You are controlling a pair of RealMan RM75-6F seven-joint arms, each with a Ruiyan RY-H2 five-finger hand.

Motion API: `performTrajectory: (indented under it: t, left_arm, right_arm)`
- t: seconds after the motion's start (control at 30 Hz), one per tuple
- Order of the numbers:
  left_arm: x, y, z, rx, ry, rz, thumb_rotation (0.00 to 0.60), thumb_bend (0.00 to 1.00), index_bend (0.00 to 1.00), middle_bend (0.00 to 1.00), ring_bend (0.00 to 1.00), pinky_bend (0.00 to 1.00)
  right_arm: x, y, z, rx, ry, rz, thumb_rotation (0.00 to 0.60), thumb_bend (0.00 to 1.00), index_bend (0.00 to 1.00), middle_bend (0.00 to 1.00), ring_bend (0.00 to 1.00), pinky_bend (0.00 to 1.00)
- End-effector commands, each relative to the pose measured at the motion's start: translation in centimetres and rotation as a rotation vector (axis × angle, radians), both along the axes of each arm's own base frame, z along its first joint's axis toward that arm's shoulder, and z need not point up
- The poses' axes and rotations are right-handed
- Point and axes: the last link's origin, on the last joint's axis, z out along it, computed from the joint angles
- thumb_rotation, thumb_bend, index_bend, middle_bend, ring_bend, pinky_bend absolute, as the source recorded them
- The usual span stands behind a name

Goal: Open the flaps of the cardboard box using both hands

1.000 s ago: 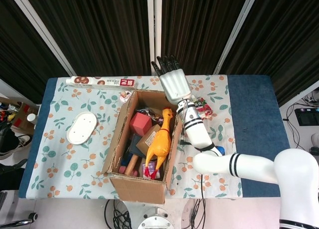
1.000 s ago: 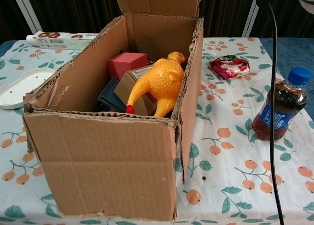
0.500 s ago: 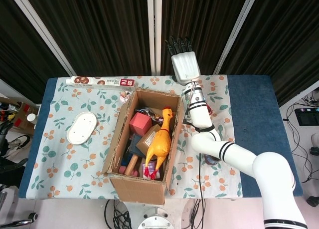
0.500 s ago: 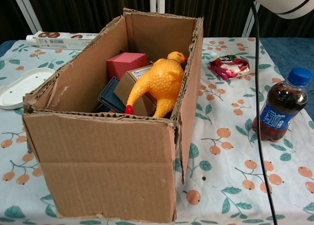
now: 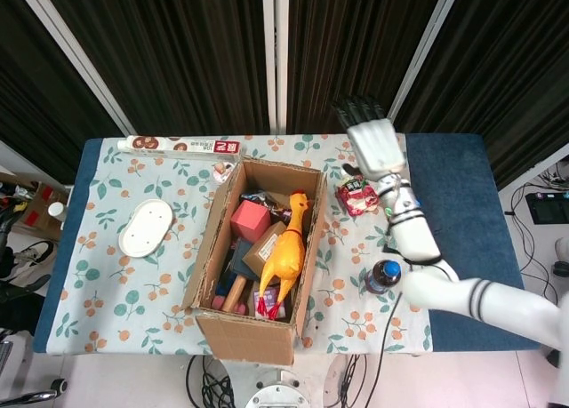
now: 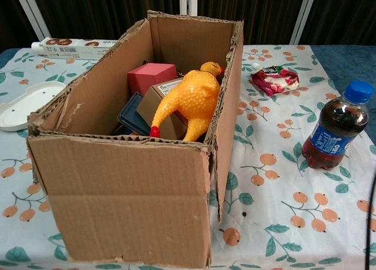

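The cardboard box (image 5: 206, 248) (image 6: 117, 199) stands in the middle of the table with its top open and its flaps out of the way. Inside lie a yellow rubber chicken (image 5: 286, 248) (image 6: 191, 102), a red block (image 5: 250, 220) (image 6: 150, 76) and other items. My right hand (image 5: 373, 141) is raised above the table's far right part, away from the box, its dark fingers stretched out flat and holding nothing. The chest view shows no hand. My left hand is at the left edge of the head view.
A cola bottle (image 5: 382, 276) (image 6: 332, 127) stands to the right of the box. A red snack packet (image 5: 356, 195) (image 6: 274, 79) lies behind it. A white oval dish (image 5: 146, 228) (image 6: 20, 105) sits on the left, a long tube box (image 5: 182, 146) (image 6: 70, 46) at the back edge.
My right hand has left the box's far end and swung right and away. The far flap that stood up a second ago no longer shows above the box.
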Motion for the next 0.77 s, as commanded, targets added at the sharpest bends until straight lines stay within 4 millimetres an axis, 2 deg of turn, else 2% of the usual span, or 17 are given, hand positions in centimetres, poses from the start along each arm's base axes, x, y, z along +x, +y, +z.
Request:
performTrajectory:
  t: [0.03,0.2,0.23,0.37,0.53,0.67,0.77]
  left_arm:
    - [0.2,-0.2,-0.2,-0.001,0.003,-0.005,0.6,0.04,0.0,0.02,0.07,0.17]
    - [0.7,-0.6,-1.0,-0.018,0.023,-0.019,0.6,0.04,0.0,0.02,0.07,0.17]
    - [0.8,-0.8,-1.3,-0.018,0.025,-0.022,0.6,0.04,0.0,0.02,0.07,0.17]
    - [1.2,-1.1,-1.6,-0.019,0.031,-0.027,0.6,0.04,0.0,0.02,0.07,0.17]
    - [1.7,-1.4,-1.6,-0.035,0.092,-0.023,0.6,0.04,0.0,0.02,0.07,0.17]
    - [1.8,-1.9,-1.6,-0.09,0.195,0.0,0.6,0.05,0.01,0.02,0.07,0.17]
    - [1.9,-2.1,-1.9,-0.142,0.211,0.026,0.6,0.05,0.02,0.02,0.07,0.17]
  right_arm:
    - [-12.1,11.3,8.7,-0.027,-0.008,-0.258,0.6,0.03,0.0,0.0,0.0,0.0]
    - [-18.0,17.3,11.2,-0.004,-0.034,-0.371,0.6,0.03,0.0,0.0,0.0,0.0]
    - [-19.3,18.7,11.1,0.009,-0.024,-0.397,0.6,0.03,0.0,0.0,0.0,0.0]
    - [-22.3,22.6,9.6,0.023,0.011,-0.462,0.6,0.03,0.0,0.0,0.0,0.0]
    - [-23.2,24.1,7.8,0.016,0.031,-0.431,0.6,0.03,0.0,0.0,0.0,0.0]
    - [-23.2,24.1,7.0,-0.004,0.008,-0.387,0.6,0.04,0.0,0.0,0.0,0.0]
    - [-23.2,23.8,6.6,-0.02,0.012,-0.359,0.6,0.04,0.0,0.0,0.0,0.0]
